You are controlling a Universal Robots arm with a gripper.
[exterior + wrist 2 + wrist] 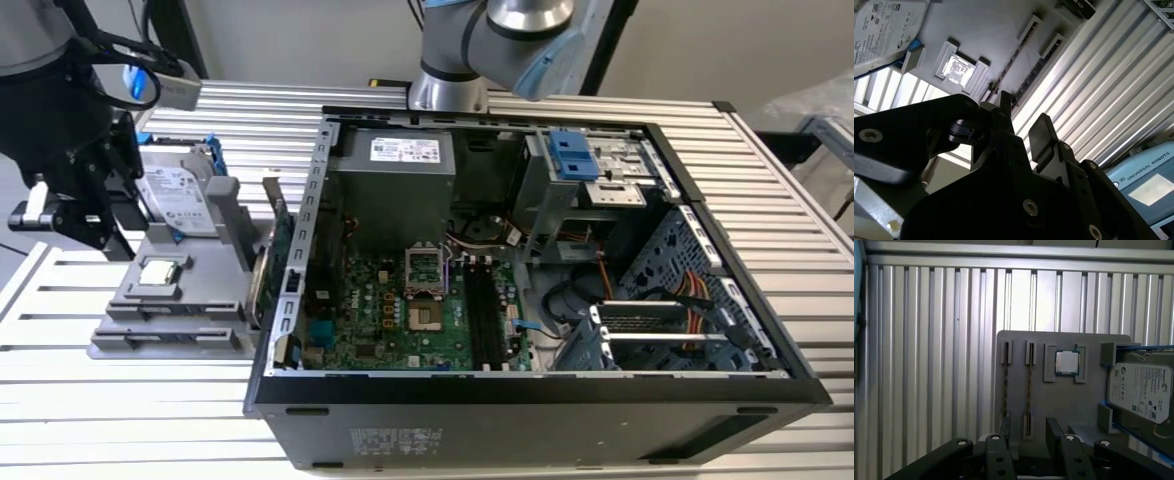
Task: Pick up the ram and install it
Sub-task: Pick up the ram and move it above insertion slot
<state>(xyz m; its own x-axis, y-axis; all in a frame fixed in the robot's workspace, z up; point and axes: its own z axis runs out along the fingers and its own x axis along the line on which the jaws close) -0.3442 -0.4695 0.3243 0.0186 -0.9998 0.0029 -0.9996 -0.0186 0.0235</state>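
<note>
Ram (1029, 385) lies edge-on, faint, beneath spread gripper (1028, 429).

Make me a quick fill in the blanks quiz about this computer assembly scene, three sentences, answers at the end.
1. The gripper has its fingers ___, with nothing between them.
2. On the grey holder, the processor lies between the ram and the ___.
3. The ram is not yet installed: it sits in the holder, outside the computer ___.
Answers: open; hard drive; case.
</note>
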